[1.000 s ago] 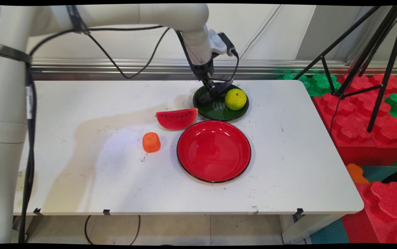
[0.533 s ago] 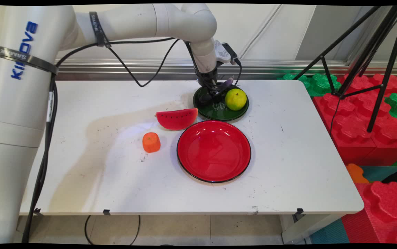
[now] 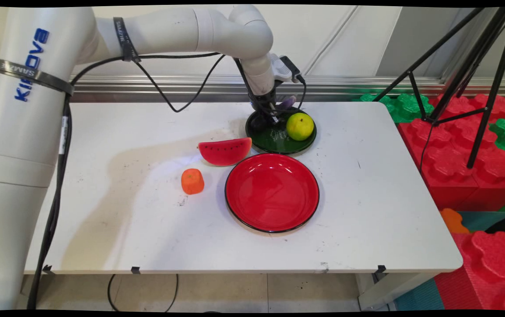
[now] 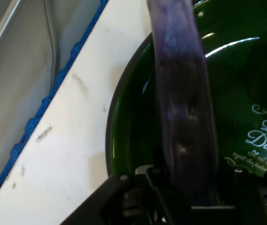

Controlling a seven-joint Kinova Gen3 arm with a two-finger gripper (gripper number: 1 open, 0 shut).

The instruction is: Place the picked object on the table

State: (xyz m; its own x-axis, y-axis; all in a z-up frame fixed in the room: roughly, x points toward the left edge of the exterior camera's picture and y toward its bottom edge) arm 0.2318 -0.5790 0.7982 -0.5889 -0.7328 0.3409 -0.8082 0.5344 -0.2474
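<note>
Red plate (image 3: 272, 192), orange piece (image 3: 192, 181) and watermelon slice (image 3: 225, 151) sit unmoved up front. Beyond them the gripper (image 3: 274, 113) has come down to the green plate (image 3: 278, 143), clamped on a long purple eggplant (image 4: 182, 108) beside the lime (image 3: 300, 126).

- From my seat, the gripper (image 3: 274, 112) is clamped on a purple eggplant (image 4: 182, 108) over the green plate's (image 3: 264, 141) far left part; the yellow-green citrus (image 3: 300, 126) sits just to its right, crowding that side.
- The red plate (image 3: 272, 192) lies just in front of the green one, with only a narrow gap between their rims.
- The watermelon slice (image 3: 225, 151) sits close to both plates on the left; the orange carrot piece (image 3: 192, 181) lies near it, farther forward.
- I see bare white table (image 3: 124, 211) across the left half and along the right edge.
- Tripod legs (image 3: 477, 83) and red and green foam blocks (image 3: 468, 149) stand beyond the right end.
</note>
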